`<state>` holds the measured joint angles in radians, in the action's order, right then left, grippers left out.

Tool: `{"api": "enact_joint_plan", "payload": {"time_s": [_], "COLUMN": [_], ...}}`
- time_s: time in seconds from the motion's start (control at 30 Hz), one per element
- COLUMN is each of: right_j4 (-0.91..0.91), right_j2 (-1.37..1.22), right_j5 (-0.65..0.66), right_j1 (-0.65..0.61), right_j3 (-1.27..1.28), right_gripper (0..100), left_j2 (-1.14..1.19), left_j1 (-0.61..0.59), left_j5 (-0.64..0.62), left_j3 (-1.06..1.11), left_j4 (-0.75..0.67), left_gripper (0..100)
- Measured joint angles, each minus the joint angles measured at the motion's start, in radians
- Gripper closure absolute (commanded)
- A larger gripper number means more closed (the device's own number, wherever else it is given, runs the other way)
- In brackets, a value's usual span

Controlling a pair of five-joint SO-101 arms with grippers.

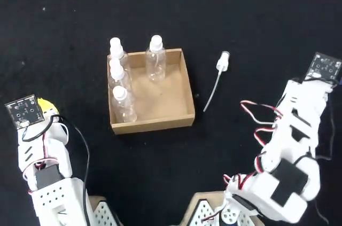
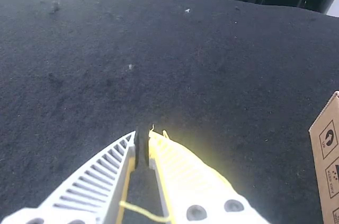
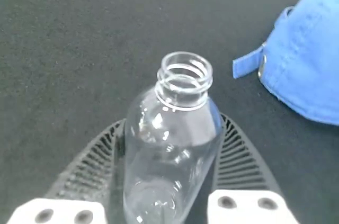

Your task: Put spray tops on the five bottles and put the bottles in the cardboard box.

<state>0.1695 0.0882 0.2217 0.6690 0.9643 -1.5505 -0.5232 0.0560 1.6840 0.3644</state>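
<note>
Four capped bottles are standing in the box while the right gripper is holding the fifth, uncapped.

The black cloth-covered table [image 1: 256,17] is carrying an open brown cardboard box [image 1: 152,124] near its middle. The white left arm [image 1: 40,154] is sitting by the table's near left corner and the white right arm [image 1: 291,146] by its right edge. Three clear plastic bottles with white spray tops [image 1: 124,107] are lining the box's left wall, and a fourth [image 1: 155,63] is standing against its far wall. The right gripper [image 3: 175,126] is pinching a clear uncapped bottle [image 3: 172,150] upright near a blue fabric cap [image 3: 307,60]. The left gripper [image 2: 142,135] is hanging above bare cloth, fingers pressed together on nothing. A loose white spray top with a long tube [image 1: 222,63] is lying on the table right of the box.
</note>
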Motion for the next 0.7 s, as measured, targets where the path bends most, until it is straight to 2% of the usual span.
{"api": "enact_joint_plan", "payload": {"time_s": [0.37,0.7], "right_j4": [0.018,0.324], "right_j2": [0.115,0.130], "right_j5": [0.000,0.000], "right_j1": [0.003,0.003], "right_j3": [0.137,0.336], "right_gripper": [86.1,85.5], "left_j2": [0.000,0.000], "left_j1": [0.000,0.000], "left_j5": [0.000,0.000], "left_j3": [0.000,0.000], "left_j4": [0.000,0.000], "left_gripper": [97,97]}}
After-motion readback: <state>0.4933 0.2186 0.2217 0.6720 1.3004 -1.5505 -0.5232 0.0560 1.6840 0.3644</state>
